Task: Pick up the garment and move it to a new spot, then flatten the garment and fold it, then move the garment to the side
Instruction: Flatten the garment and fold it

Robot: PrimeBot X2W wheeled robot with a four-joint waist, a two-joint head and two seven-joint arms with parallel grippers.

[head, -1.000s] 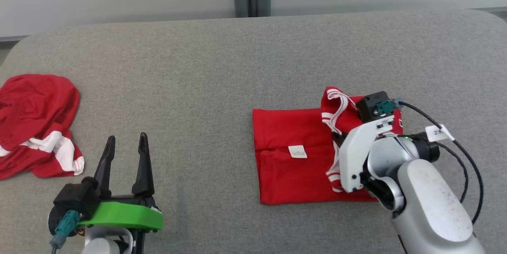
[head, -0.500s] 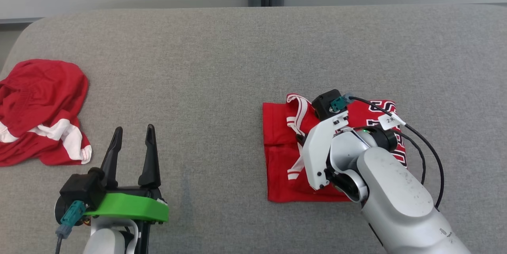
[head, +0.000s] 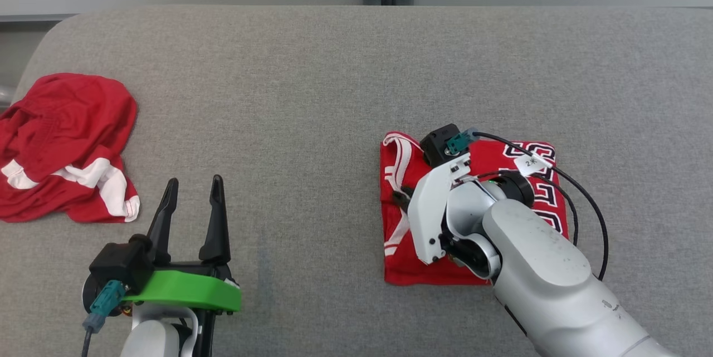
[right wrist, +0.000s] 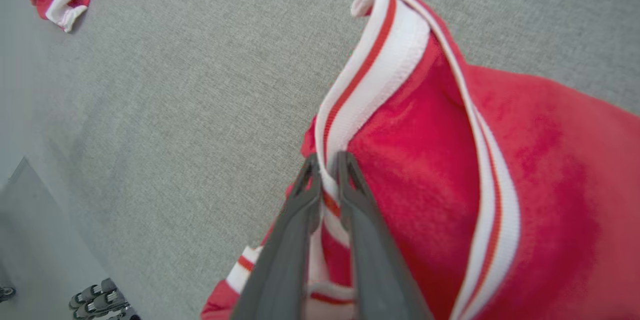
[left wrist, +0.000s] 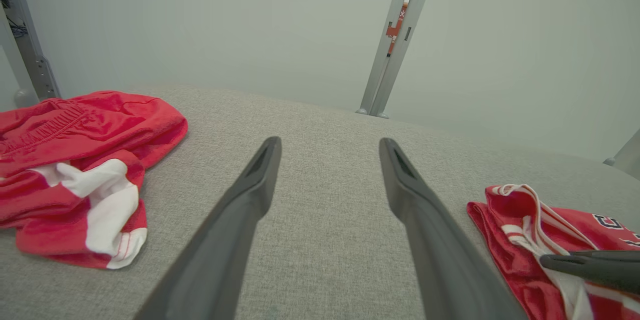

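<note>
Right wrist view shows the risk: the folded red garment [right wrist: 540,170], lying right of the middle of the grey table [head: 312,95] and nearer its front edge, could be dragged open if the right gripper [right wrist: 327,160] lifts away with the white-and-red trim [right wrist: 380,45] caught between its fingers. Its jaws stand almost closed, a narrow slot apart, pinching that trim at the garment's left edge. The left gripper [head: 193,181] hangs wide open and empty over bare table near the front edge, well apart from a crumpled red garment [head: 61,123] at the left edge.

Garment [head: 400,270] partly behind R arm [head: 535,257]
</note>
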